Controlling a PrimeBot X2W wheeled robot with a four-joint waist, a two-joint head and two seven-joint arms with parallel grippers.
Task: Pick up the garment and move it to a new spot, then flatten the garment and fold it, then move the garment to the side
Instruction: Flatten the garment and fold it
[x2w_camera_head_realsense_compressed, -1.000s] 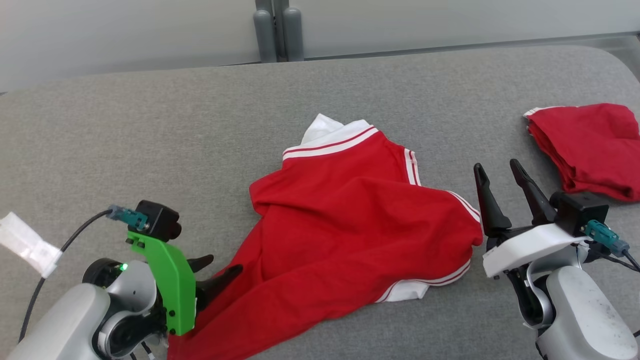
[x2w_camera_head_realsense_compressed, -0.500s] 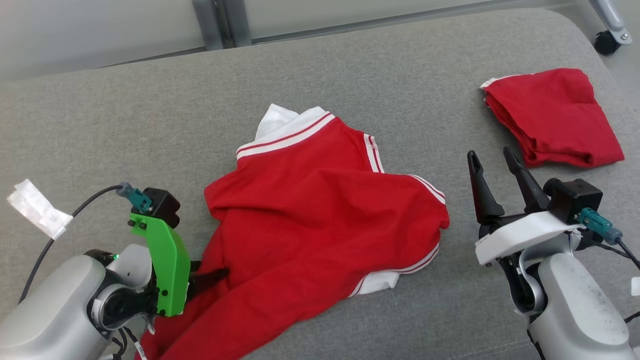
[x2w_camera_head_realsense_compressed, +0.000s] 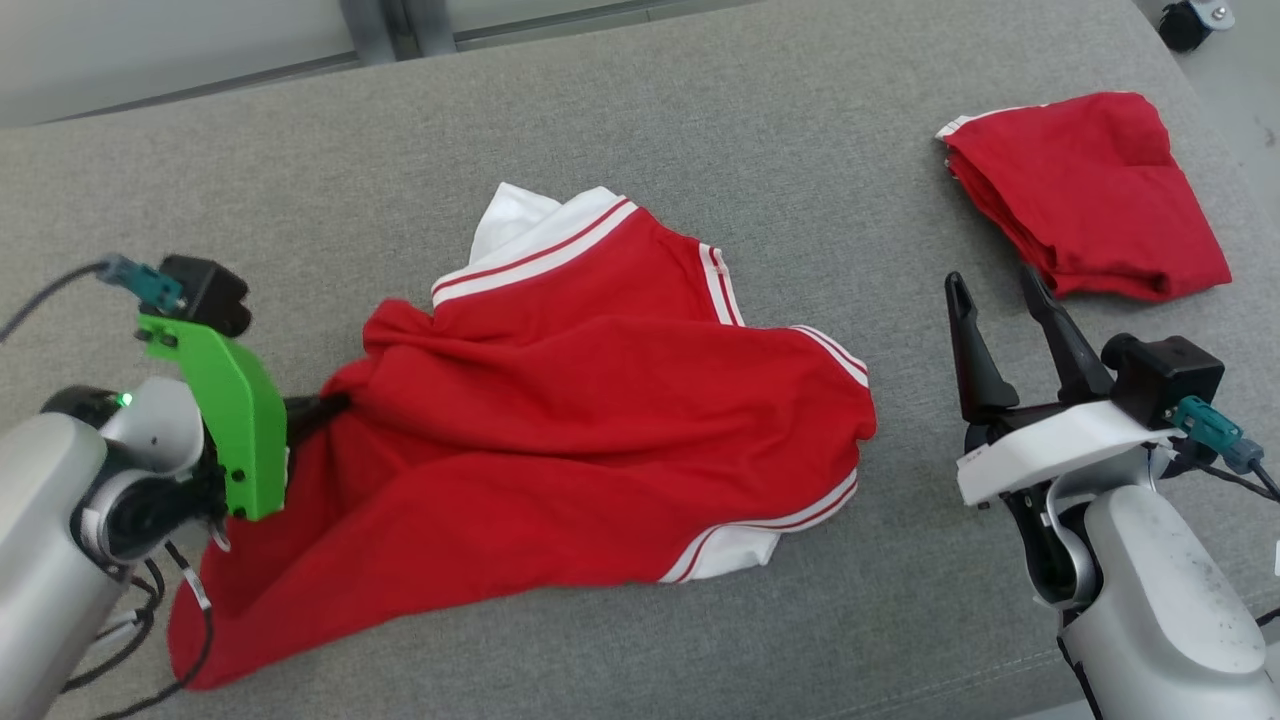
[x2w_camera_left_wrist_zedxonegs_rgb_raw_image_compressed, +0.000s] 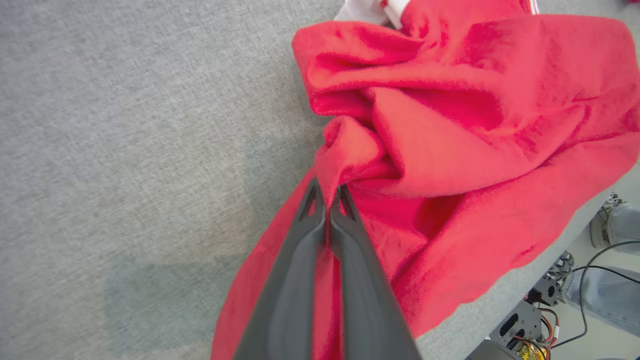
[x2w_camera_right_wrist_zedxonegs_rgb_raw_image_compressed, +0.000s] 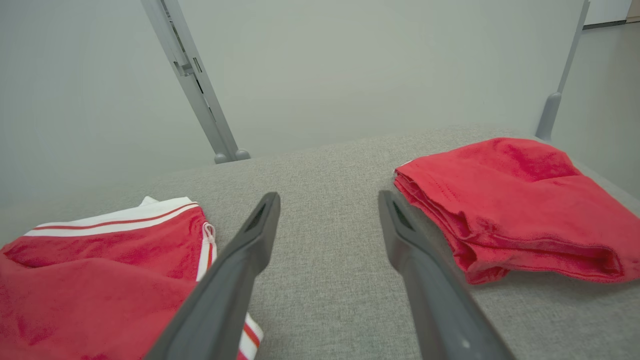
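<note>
A red garment (x2w_camera_head_realsense_compressed: 600, 420) with white striped trim lies crumpled across the middle of the grey padded table (x2w_camera_head_realsense_compressed: 300, 200). My left gripper (x2w_camera_head_realsense_compressed: 325, 405) is at its left edge, shut on a pinched fold of the red cloth; in the left wrist view the fingers (x2w_camera_left_wrist_zedxonegs_rgb_raw_image_compressed: 327, 200) meet around a raised bunch of the garment (x2w_camera_left_wrist_zedxonegs_rgb_raw_image_compressed: 450, 125). My right gripper (x2w_camera_head_realsense_compressed: 995, 300) stands open to the right of the garment, nothing between its fingers, above bare table (x2w_camera_right_wrist_zedxonegs_rgb_raw_image_compressed: 325, 200). The garment's trimmed edge (x2w_camera_right_wrist_zedxonegs_rgb_raw_image_compressed: 115, 240) sits to its left.
A second red garment (x2w_camera_head_realsense_compressed: 1085, 195), folded, lies at the far right of the table and shows as folded cloth (x2w_camera_right_wrist_zedxonegs_rgb_raw_image_compressed: 510, 210) just right of my right gripper. The table's near edge (x2w_camera_left_wrist_zedxonegs_rgb_raw_image_compressed: 500, 295) is close, with a person's shoe (x2w_camera_left_wrist_zedxonegs_rgb_raw_image_compressed: 612, 225) and cables beyond it.
My left gripper has shut on the garment's left edge and pulled it leftward, bunching the cloth. The head camera has shifted. The right gripper stays open.
</note>
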